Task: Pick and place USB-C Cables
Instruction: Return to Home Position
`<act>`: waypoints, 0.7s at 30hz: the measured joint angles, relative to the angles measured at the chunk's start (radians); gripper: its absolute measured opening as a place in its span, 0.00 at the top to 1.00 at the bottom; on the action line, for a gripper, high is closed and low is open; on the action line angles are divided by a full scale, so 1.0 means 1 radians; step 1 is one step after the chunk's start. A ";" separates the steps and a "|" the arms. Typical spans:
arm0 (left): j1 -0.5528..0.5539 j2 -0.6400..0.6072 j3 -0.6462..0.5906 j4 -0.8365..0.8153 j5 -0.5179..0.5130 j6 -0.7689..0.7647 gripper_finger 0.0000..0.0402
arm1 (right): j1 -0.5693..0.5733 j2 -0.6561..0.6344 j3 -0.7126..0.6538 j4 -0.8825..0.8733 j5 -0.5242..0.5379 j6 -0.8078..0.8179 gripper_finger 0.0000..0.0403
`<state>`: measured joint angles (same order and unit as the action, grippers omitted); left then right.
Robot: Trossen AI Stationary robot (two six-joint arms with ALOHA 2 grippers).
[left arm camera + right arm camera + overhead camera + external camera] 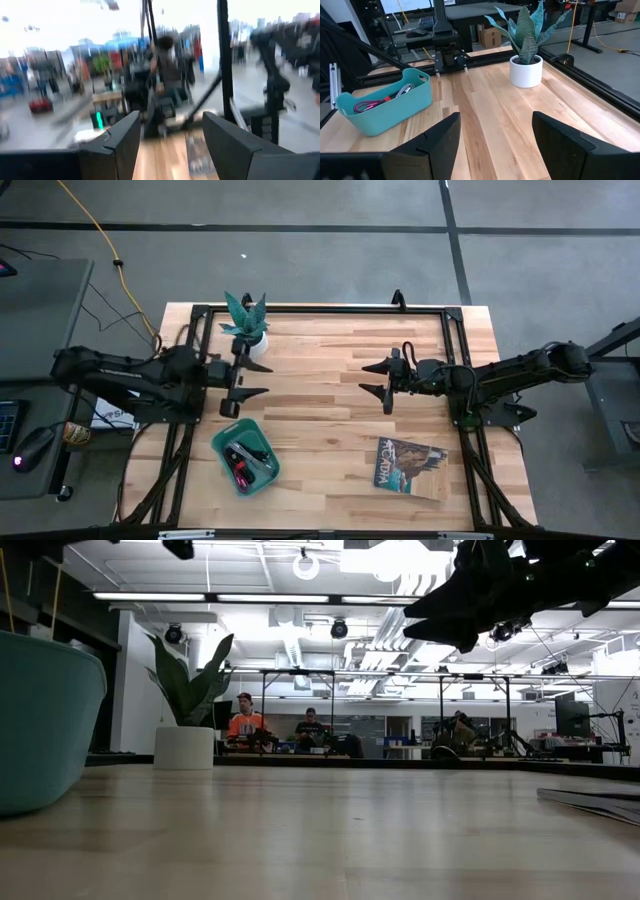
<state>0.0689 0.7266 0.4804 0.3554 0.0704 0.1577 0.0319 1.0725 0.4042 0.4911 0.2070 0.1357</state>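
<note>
Teal tray (222, 438) held the cables (247, 457) in the high view, so both arms sat clear of it, left claw (262, 379) and right claw (366, 377) spread and empty above the tabletop (320, 430). My right wrist view confirmed the cables inside; I judged homing safe.

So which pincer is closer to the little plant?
The left. The left pincer hangs open just beside the potted plant; the right pincer is open farther off across the table.
</note>
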 joint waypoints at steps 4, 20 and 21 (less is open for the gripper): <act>0.006 -0.065 -0.143 0.219 -0.017 -0.017 0.51 | 0.000 0.000 0.000 0.000 0.000 0.018 0.41; 0.009 -0.195 -0.299 0.240 -0.111 -0.100 0.51 | 0.000 0.000 0.000 0.000 0.000 0.013 0.41; 0.010 -0.195 -0.299 0.239 -0.109 -0.113 0.51 | 0.000 0.000 0.000 0.000 0.000 0.013 0.41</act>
<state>0.0784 0.5320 0.1818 0.5945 -0.0382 0.0448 0.0319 1.0725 0.4042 0.4908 0.2070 0.1490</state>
